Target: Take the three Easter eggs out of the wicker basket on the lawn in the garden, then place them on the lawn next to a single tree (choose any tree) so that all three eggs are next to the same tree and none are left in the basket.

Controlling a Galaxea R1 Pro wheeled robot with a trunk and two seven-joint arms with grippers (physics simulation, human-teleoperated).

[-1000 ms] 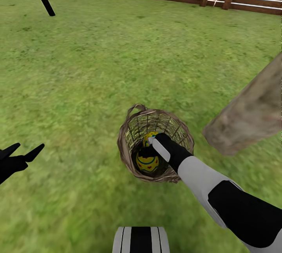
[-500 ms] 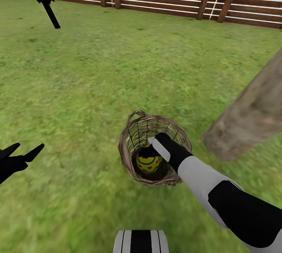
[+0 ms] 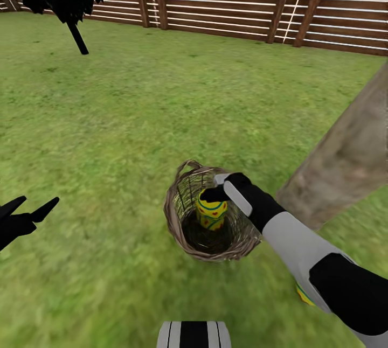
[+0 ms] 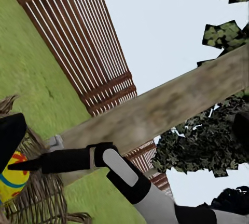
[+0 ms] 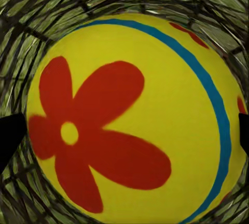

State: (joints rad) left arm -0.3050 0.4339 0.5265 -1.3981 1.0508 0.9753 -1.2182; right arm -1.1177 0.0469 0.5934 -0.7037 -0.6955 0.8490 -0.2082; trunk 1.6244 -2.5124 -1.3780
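Now lifted clear of the basket floor: a yellow Easter egg (image 3: 211, 212), pinched in the right end effector (image 3: 214, 195) and raised to about rim height inside the wicker basket (image 3: 178, 224), where half a second ago it sat low at the bottom. Seen at the wrist, filling the span between the fingertips (image 5: 11, 135) with its red flower. Still to do, probably: carrying it over the rim to the lawn (image 3: 161, 111) beside the thick tree (image 3: 345, 165) just right, where a yellow scrap peeks under the forearm; left end effector (image 3: 24, 214) spread open and empty.
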